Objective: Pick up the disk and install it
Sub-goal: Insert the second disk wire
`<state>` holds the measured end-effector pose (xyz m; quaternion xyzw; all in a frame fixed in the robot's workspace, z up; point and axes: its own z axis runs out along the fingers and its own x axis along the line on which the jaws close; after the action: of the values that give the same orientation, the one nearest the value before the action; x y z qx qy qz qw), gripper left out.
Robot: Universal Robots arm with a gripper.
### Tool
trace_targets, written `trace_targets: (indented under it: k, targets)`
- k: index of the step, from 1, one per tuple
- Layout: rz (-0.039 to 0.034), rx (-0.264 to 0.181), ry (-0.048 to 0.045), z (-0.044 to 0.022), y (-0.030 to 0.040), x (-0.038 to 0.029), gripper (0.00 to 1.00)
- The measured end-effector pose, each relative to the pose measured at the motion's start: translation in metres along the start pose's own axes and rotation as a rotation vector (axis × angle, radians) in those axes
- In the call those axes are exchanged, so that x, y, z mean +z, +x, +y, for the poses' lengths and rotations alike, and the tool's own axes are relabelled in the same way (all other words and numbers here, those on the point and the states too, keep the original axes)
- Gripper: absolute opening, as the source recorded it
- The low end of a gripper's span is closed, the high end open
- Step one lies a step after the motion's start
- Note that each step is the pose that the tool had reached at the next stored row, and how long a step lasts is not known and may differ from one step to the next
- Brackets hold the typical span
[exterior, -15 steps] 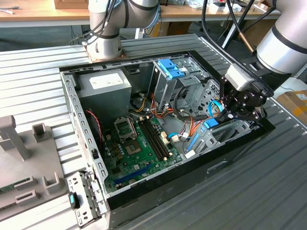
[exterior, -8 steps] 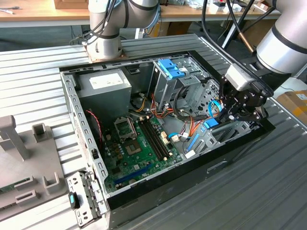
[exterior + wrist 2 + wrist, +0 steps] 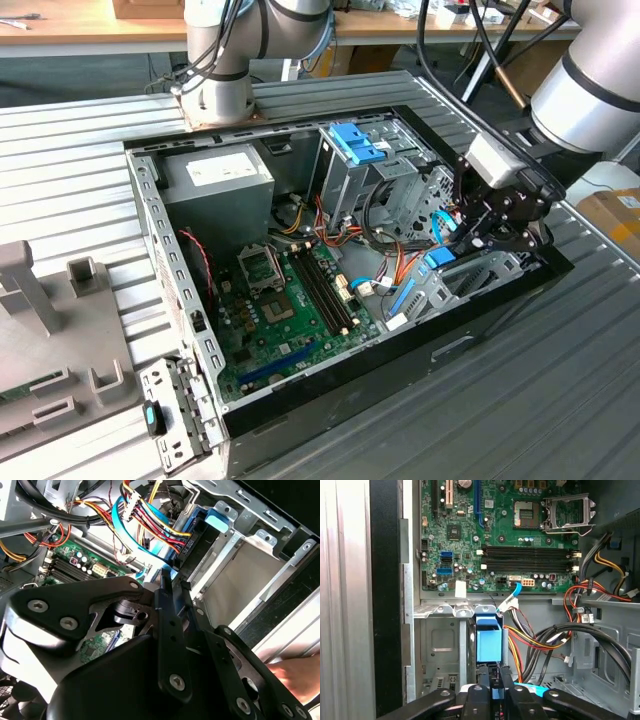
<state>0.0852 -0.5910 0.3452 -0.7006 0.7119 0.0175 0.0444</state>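
The black claw (image 3: 462,240) is still part open at the dark flat disk with bright blue rails (image 3: 489,642); it stands on edge inside the open black computer case (image 3: 300,400). Beside it lies the green motherboard (image 3: 505,530).

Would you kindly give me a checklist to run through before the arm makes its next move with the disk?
1. Gripper down inside the case, at the drive bay: ok.
2. Disk directly ahead of the gripper, blue rail end in line with it: ok.
3. Firm hold on the disk: cannot tell.
4. Disk fully seated in the bay: cannot tell.
5. Cables clear of the disk's path: not ok, they run right beside it.
6. Nobody near the case: cannot tell; a pinkish shape, possibly a hand, shows in the second wrist view.
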Motion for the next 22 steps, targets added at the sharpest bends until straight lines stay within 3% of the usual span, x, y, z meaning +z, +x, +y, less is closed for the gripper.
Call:
trace_targets:
  k: [2, 6, 11, 15, 17, 18, 19, 20, 22]
  targets:
    - [0.0000, 0.000, -0.0019, -0.0014, -0.0025, 0.0003, 0.23]
    - [0.0003, 0.001, -0.0133, -0.0107, -0.0030, 0.0007, 0.23]
    - [0.0003, 0.001, -0.0146, -0.0123, -0.0029, 0.0005, 0.23]
    - [-0.0001, 0.001, -0.0147, -0.0125, -0.0037, -0.0064, 0.23]
    - [-0.0191, 0.002, -0.0192, -0.0125, -0.0050, -0.0064, 0.23]
    - [-0.0243, 0.003, -0.0203, -0.0125, -0.0053, -0.0064, 0.23]
    - [-0.0369, 0.003, -0.0222, -0.0125, -0.0055, -0.0064, 0.23]
    - [-0.0659, 0.004, -0.0292, -0.0129, -0.0055, -0.0062, 0.23]
    - [-0.0688, 0.005, -0.0310, -0.0134, -0.0055, -0.0074, 0.23]
